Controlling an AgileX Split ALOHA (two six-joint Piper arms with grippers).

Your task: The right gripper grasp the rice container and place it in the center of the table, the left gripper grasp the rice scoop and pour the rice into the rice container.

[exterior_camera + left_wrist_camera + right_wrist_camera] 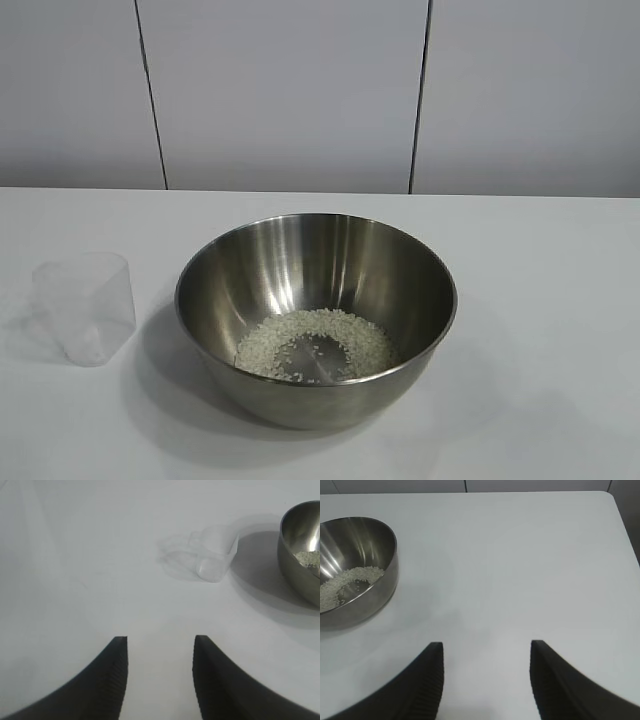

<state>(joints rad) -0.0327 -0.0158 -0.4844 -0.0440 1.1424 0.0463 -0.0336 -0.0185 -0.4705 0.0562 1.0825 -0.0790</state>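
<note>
Sitting closest to the exterior camera is the rice container (pixel 316 320), parked mid-table (pixel 540 300) with the rice (pixel 318 344) lying in a loose ring at its bottom. Just beside it, not touching, the rice scoop (pixel 85 306) is looking empty. Neither arm is showing in that view. From the wrist cams, the left gripper (pixel 160 645) is hanging above bare tabletop with fingers spread and gripping nothing, scoop well ahead of it. Same deal for the right gripper (pixel 486 650): fingers apart, nothing between them, bowl off to one side.
</note>
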